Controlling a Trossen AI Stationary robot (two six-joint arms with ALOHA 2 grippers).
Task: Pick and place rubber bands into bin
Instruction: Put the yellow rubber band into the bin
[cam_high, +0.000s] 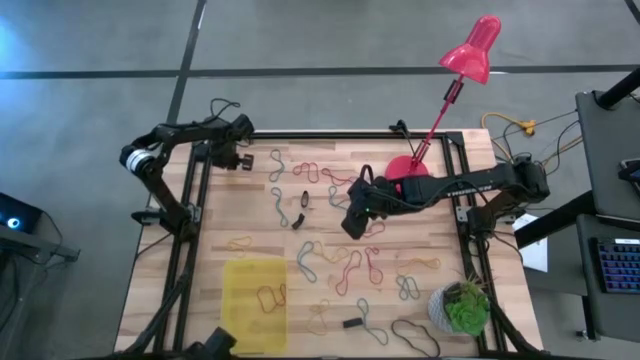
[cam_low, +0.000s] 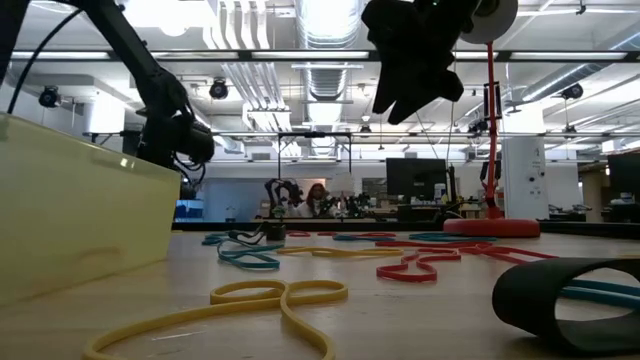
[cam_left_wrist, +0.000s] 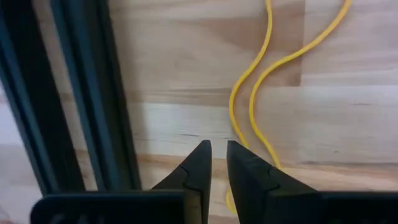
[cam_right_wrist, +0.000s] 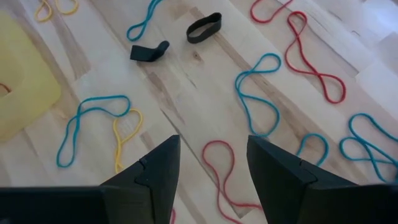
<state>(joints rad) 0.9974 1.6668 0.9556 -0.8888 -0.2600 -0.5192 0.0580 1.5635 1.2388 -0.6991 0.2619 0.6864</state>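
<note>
Many rubber bands lie loose on the wooden table: red ones (cam_high: 312, 172), teal ones (cam_high: 305, 262), a yellow one (cam_low: 270, 298) near the low camera. The bin (cam_high: 255, 303), a yellow tray, sits near the table's near-left corner with one band (cam_high: 270, 297) in it. My right gripper (cam_high: 352, 222) hangs open above the table's middle, clear of the wood; a red band (cam_right_wrist: 221, 167) lies below its fingers, a teal one (cam_right_wrist: 256, 93) just beyond. My left gripper (cam_high: 235, 157) waits at the far-left corner, fingers close together (cam_left_wrist: 217, 155), beside a yellow band (cam_left_wrist: 249, 93).
A pink desk lamp (cam_high: 470, 50) stands with its base (cam_high: 405, 167) at the far side, close to the right arm. A potted plant (cam_high: 463, 308) and a large black rubber band (cam_high: 415, 335) occupy the near-right corner. Wide black bands lie among the other bands, and black frame rails (cam_high: 180, 250) edge the table.
</note>
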